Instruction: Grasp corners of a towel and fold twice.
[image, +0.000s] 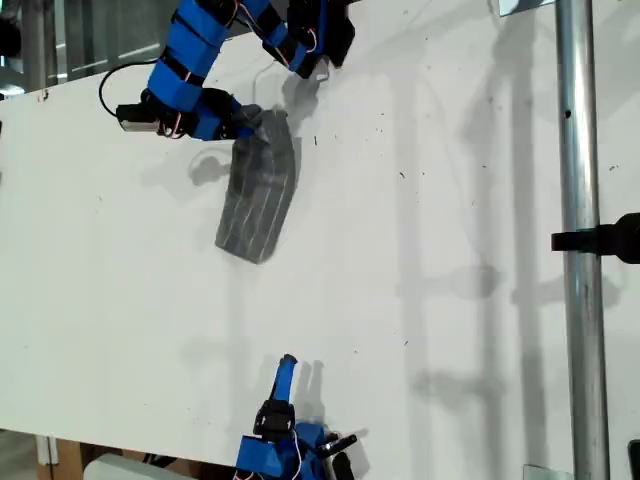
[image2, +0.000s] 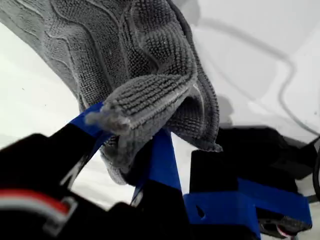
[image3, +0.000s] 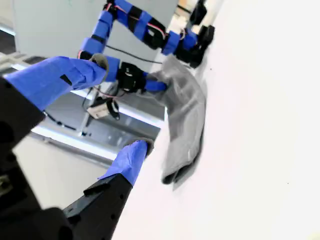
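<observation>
Towel (image: 259, 195) hangs folded from my first gripper (image2: 132, 145), whose blue jaws pinch its bunched upper edge near the exterior view's top left, its free end on the white table (image: 450, 300); my second gripper (image3: 117, 112) gapes, well apart from it.
</observation>
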